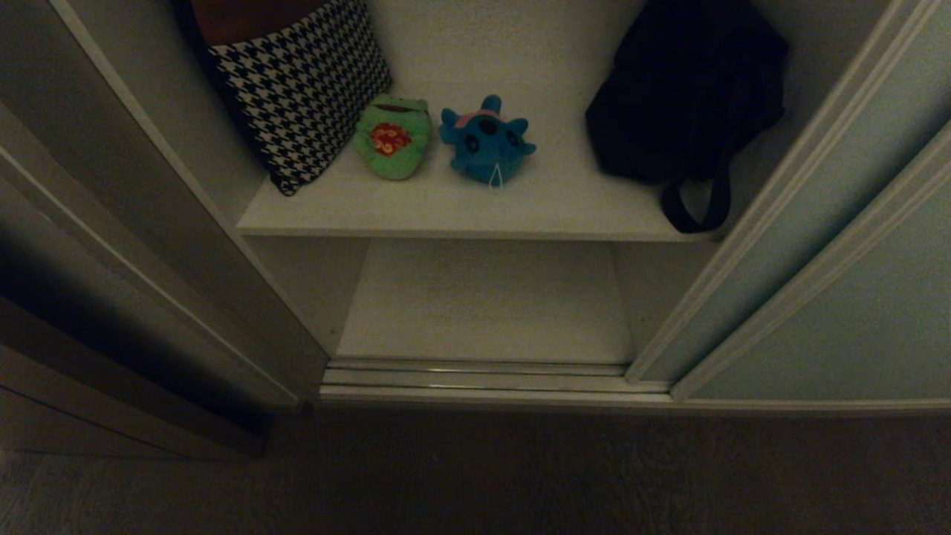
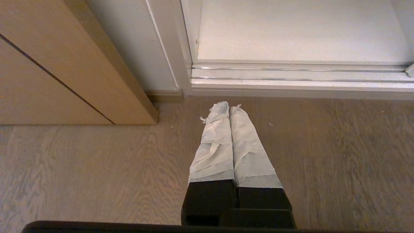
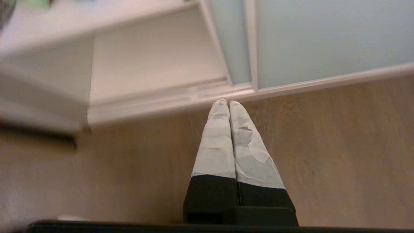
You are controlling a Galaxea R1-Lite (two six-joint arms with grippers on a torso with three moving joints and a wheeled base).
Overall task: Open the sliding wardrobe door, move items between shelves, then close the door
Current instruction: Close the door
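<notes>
I see the wardrobe open: the sliding wardrobe door (image 1: 839,297) is pushed to the right, overlapping its twin panel. On the upper shelf (image 1: 475,212) the teal-blue plush toy (image 1: 487,141) sits near the middle, just beside a green plush (image 1: 392,137), which is next to a houndstooth cushion (image 1: 301,82) leaning in the left corner. A dark bag (image 1: 687,96) slumps at the right, its strap hanging over the shelf's front edge. The lower shelf (image 1: 487,305) lies bare below.

My left claw (image 2: 225,107) is pinched together, empty, over the wood floor (image 2: 323,155) before the door track (image 2: 291,76). My right claw (image 3: 225,102) is likewise pressed closed and holds nothing; its view is blurred, but it seems aimed at the track near the door's edge.
</notes>
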